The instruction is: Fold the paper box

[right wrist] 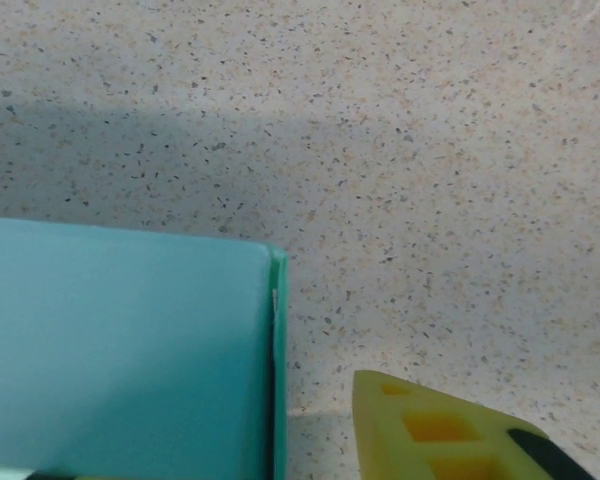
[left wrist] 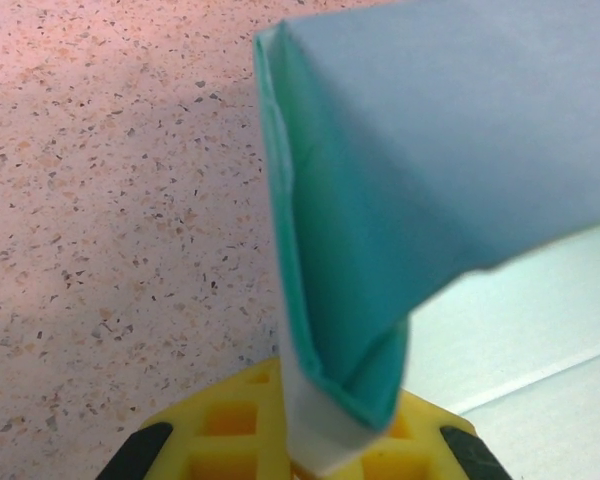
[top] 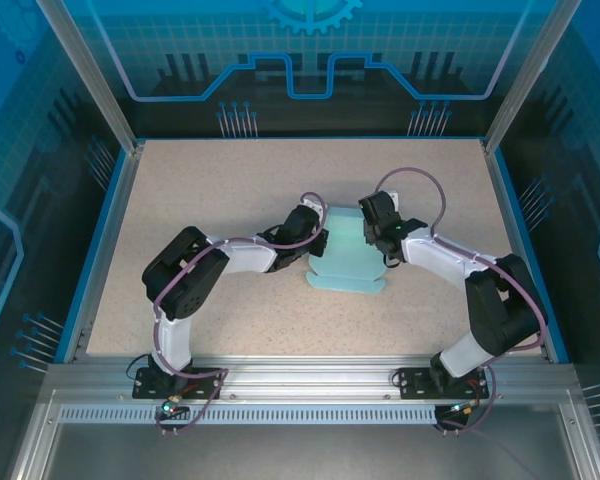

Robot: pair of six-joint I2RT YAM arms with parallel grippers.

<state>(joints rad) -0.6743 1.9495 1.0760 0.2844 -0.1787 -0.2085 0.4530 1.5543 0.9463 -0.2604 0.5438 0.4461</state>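
Top view: you have the paper box [top: 346, 262], a pale cyan matte thin-card piece with creases and a tabbed near edge, lying mid-table on the speckled beige table top [top: 230, 200]. It sits between the two tools. The left gripper [top: 318, 240] is at its left edge and the right gripper [top: 384, 240] at its right edge. From above, both overlap the card's outline.

Left wrist view: one panel of the paper box [left wrist: 440, 150] stands raised off the table, folded along a crease, with a darker teal inner face. The folded lower corner comes down between the yellow lattice fingertips [left wrist: 225, 425] at the bottom of the frame and covers part of them. Another part of the card lies flat at lower right. You cannot tell whether the left jaws are pinching that fold or only set against it.

Right wrist view: a cyan panel of the paper box [right wrist: 120, 350] takes up the lower left, and its right edge runs straight. One yellow lattice finger [right wrist: 430, 430] sits at lower right, just beside that edge, with a narrow strip of bare table between them. The right jaws are partly spread.
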